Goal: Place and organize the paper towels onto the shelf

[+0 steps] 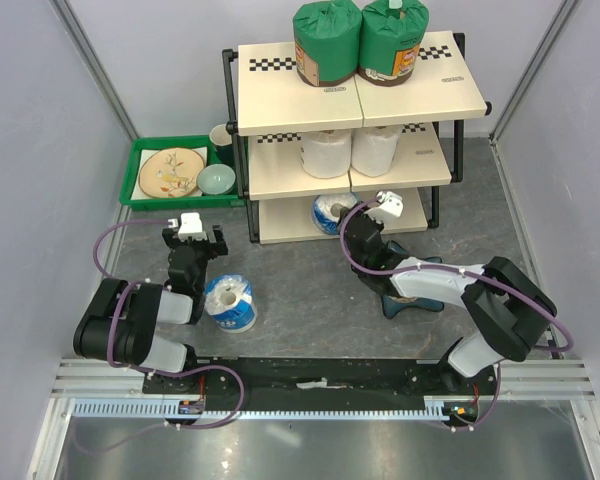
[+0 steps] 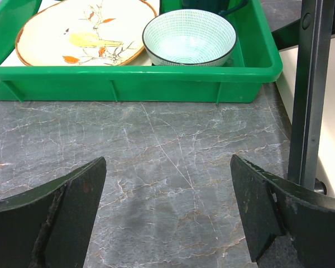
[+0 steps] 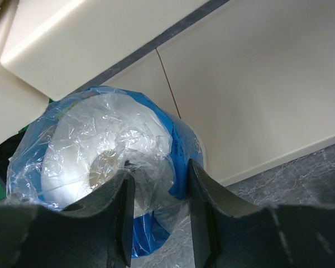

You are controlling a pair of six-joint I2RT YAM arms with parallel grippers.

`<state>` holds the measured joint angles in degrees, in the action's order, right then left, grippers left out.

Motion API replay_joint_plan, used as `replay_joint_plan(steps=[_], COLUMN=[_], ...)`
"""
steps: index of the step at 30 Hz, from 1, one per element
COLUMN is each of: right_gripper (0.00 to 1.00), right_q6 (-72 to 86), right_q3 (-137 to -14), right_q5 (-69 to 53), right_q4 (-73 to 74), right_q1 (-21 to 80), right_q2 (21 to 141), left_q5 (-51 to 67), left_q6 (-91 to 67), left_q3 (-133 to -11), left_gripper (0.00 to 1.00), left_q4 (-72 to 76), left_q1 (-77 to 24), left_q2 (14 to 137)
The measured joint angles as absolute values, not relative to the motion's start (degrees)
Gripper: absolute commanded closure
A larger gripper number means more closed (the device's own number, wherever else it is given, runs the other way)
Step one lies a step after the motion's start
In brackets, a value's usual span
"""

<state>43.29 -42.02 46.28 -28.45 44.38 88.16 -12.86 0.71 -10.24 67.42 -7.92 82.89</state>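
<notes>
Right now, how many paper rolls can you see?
6: two green on the top board, two white on the middle, one blue at the bottom, one blue on the table.

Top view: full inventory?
shelf: 1, black-and-cream, centre back
green rolls: 2, green, top tier
white rolls: 2, white, middle tier
held blue roll: 1, blue-and-white, bottom tier
loose blue roll: 1, blue-and-white, by left arm
tray: 1, green, left of shelf
plate: 1, cream, in tray
bowl: 1, pale green, in tray
cup: 1, colour unclear, tray corner
dish: 1, blue, under right arm
left gripper: open, empty
right gripper: shut on held blue roll
</notes>
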Motion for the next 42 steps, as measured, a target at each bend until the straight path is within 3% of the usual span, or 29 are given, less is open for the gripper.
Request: replay_joint_plan(steps=[22,25,35,42], right_gripper=[0.67,0.64,0.39,0.35], right_q6=[40.47,40.25,39.24,38.65], right_q3=[-43.09,-43.42,-43.97,-44.07], right_q5=[46.44,46.41,44.56,42.85], right_q4=[-33.26,-33.28,-33.52,-33.85], right_q1=[42.48,42.11,41.71,41.63], right_q2=[92.18,92.55,92.86,92.86], left_q5=[-12.88,-12.86,-12.86,-12.88], left_q6=[0.71,0.71,0.71,0.71], left_q3=[-10.24,-10.24,-10.24,-10.24], left_gripper=[0.00,0.01,0.01,0.01], left_q4=[67.42,67.42,67.42,67.42], left_q1=[-7.92,-7.92,-7.92,-7.92], left_q2=[82.89,82.89,82.89,82.89])
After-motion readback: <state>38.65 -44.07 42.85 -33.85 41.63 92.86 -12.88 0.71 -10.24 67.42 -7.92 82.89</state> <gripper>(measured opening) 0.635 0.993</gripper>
